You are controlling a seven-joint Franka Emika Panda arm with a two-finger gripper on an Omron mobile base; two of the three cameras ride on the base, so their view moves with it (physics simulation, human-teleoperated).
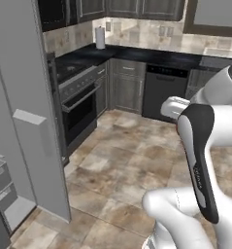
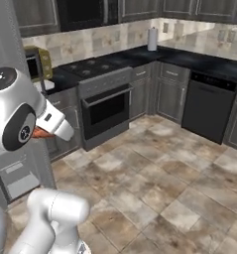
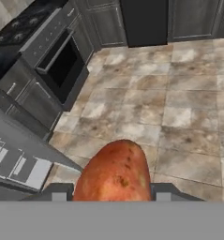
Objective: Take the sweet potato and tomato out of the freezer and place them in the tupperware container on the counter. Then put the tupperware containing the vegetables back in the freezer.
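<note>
The sweet potato (image 3: 115,171), oblong and orange-red, fills the bottom middle of the hand view, and my gripper (image 3: 111,194) is shut on it, a dark fingertip on each side. In the right base view a bit of the sweet potato (image 2: 39,132) shows behind my white arm, above the floor. The freezer (image 1: 25,112) stands at the left with its door swung open and pale shelves (image 1: 3,187) low inside. The black counter (image 2: 65,74) runs beside the stove. What looks like an edge of the white tupperware container (image 2: 47,85) shows by the microwave. The tomato is out of view.
A mustard-yellow microwave (image 2: 38,62) sits on the counter at the left. The oven with stove (image 2: 105,101) and a black dishwasher (image 2: 209,106) line the walls. A paper towel roll (image 1: 100,37) stands in the corner. The tiled floor (image 1: 137,160) is open.
</note>
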